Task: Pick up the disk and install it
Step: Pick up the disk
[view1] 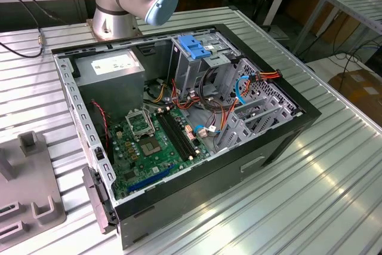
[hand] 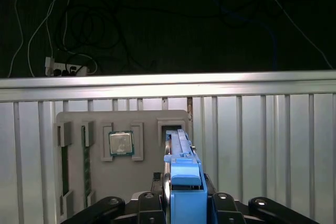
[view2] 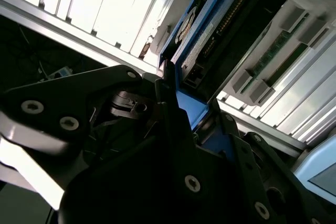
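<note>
Blue-edged and held edge-on, the disk (hand: 184, 174) is clamped in the gripper (hand: 185, 205), reaching ahead of it over the tray (hand: 142, 182). I think the smooth plastic may slip, so the disk could tilt and jam.

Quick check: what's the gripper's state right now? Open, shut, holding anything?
Gripper: shut on the disk, which it holds edge-on by the blue bracket in both wrist views.

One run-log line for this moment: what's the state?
phase: pick | gripper: shut on the disk | position: over grey parts tray, beside processor | install: not done
</note>
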Tool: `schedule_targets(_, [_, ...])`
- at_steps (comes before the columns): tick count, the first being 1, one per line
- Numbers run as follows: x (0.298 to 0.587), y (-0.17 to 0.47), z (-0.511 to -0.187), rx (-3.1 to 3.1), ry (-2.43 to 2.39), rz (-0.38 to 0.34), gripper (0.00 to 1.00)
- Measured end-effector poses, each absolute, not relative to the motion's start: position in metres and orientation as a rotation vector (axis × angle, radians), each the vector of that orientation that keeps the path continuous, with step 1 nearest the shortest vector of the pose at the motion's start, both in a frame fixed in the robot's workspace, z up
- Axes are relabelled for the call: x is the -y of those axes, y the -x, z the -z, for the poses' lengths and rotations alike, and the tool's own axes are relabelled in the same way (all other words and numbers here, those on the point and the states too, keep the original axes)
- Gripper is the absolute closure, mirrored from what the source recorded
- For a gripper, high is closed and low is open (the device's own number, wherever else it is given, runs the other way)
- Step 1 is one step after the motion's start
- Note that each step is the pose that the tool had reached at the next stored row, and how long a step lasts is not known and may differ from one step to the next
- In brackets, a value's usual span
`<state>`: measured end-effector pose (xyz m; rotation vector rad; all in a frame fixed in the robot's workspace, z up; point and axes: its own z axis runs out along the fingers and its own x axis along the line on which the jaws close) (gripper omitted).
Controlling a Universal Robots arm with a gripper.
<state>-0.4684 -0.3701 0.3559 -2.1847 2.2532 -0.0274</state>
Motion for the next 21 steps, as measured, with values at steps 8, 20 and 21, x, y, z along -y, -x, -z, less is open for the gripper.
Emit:
schedule_targets(8, [0.370, 0.468, -0.361, -2.253, 2.184, 0.027, 0.63])
schedule_targets(20, [0.370, 0.468, -0.368, -2.252, 2.183, 0.025, 0.63])
schedule_targets(21, [0.370, 0.468, -0.369, -2.252, 2.184, 0.025, 0.63])
